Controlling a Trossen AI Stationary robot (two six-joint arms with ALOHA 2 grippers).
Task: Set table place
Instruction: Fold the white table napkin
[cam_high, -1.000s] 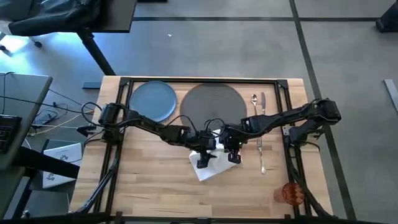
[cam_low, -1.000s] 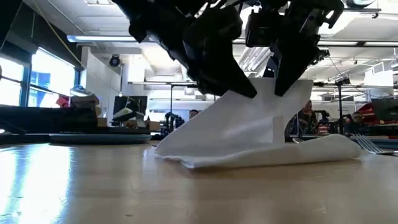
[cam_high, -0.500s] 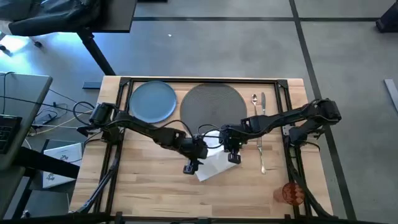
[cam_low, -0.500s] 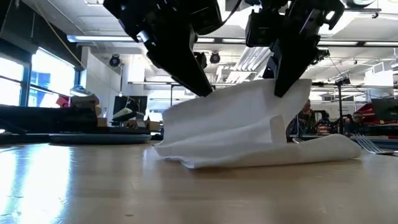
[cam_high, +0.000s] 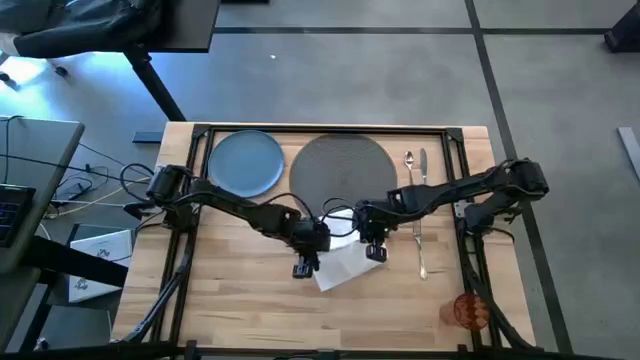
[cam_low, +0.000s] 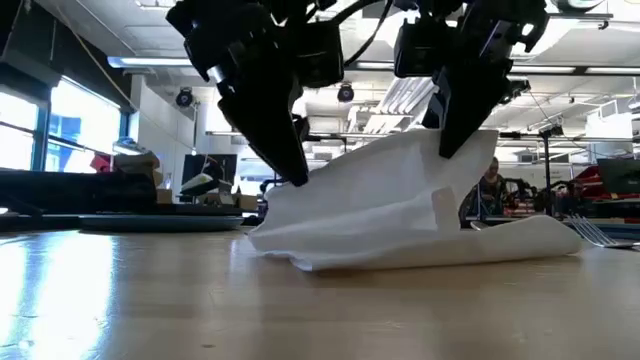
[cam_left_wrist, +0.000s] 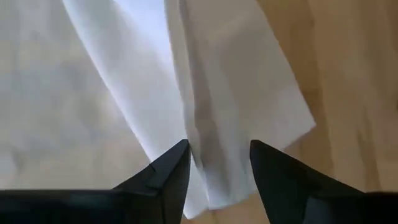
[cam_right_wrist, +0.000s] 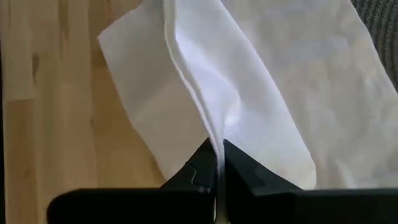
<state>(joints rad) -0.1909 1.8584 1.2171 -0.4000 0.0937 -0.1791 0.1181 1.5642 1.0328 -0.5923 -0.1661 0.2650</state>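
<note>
We logged the place as partly set. The mat (cam_high: 342, 168) lay at the table's (cam_high: 250, 300) far middle, empty; the plate (cam_high: 246, 163) sat beside it, not on it. Spoon (cam_high: 409, 166) and knife (cam_high: 423, 166) lay past the mat; the fork (cam_high: 421, 245) lay nearer. The cup (cam_high: 470, 311) stood at the near corner.

The right gripper (cam_right_wrist: 218, 163) pinched a raised fold of the napkin (cam_low: 400, 215). The left gripper (cam_left_wrist: 217, 165) stood spread over the napkin's edge, gripping nothing.

Both arms hid much of the napkin from above.

Two dark jointed arms trailing black cables.
</note>
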